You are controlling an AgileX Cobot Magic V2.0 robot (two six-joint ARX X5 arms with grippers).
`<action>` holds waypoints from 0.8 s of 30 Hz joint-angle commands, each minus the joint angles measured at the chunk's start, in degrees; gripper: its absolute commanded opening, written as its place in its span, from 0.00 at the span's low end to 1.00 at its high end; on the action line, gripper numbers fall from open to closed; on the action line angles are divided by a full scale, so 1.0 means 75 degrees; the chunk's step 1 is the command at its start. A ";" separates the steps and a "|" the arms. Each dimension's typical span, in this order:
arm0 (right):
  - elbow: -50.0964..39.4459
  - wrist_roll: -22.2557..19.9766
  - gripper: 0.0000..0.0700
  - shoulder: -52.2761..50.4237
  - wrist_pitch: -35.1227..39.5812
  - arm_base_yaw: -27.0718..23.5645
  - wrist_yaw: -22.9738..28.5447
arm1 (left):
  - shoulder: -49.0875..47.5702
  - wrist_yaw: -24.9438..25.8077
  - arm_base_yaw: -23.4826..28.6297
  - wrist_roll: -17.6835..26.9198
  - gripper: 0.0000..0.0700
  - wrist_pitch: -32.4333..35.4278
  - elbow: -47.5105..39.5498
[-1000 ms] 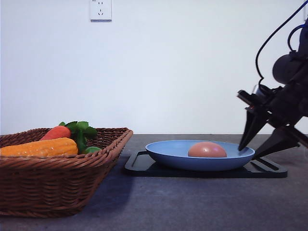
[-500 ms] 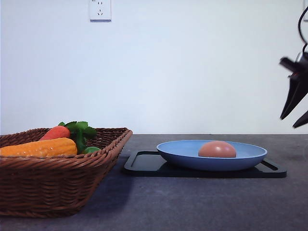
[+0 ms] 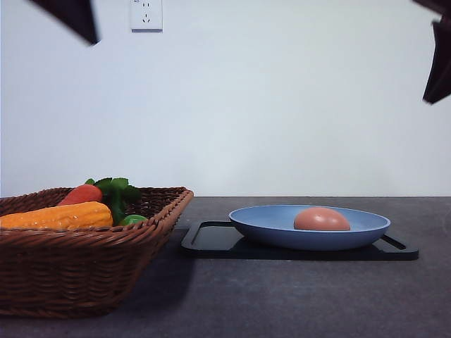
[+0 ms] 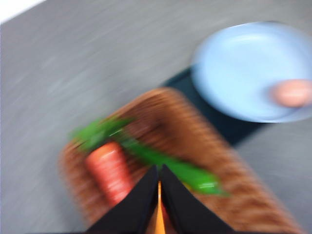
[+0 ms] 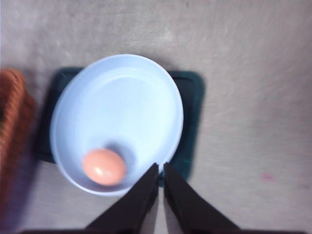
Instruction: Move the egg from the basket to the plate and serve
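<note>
On the blue plate (image 3: 275, 224), itself set on a black tray (image 3: 211, 243) beside the basket (image 3: 84, 274), the egg (image 3: 322, 219) lies free, so the transfer looks done. Both arms hang high above; the left gripper (image 4: 159, 195) and the right gripper (image 5: 159, 190) have fingers nearly closed on nothing, probably clearing the table for serving
</note>
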 commanded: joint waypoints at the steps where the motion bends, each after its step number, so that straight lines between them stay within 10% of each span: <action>1: -0.0208 -0.0232 0.00 -0.0513 0.0286 0.0283 0.0663 | -0.0052 0.0113 0.0311 -0.0201 0.00 0.0197 -0.0105; 10: -0.2357 -0.0243 0.00 -0.3294 0.2554 0.1409 0.1929 | -0.1399 0.0271 0.1566 -0.0674 0.00 0.1954 -0.2094; 24: -0.4614 0.0115 0.00 -0.4817 0.4150 0.1518 0.1926 | -0.4585 0.0720 0.1571 -0.1338 0.00 0.4105 -0.4499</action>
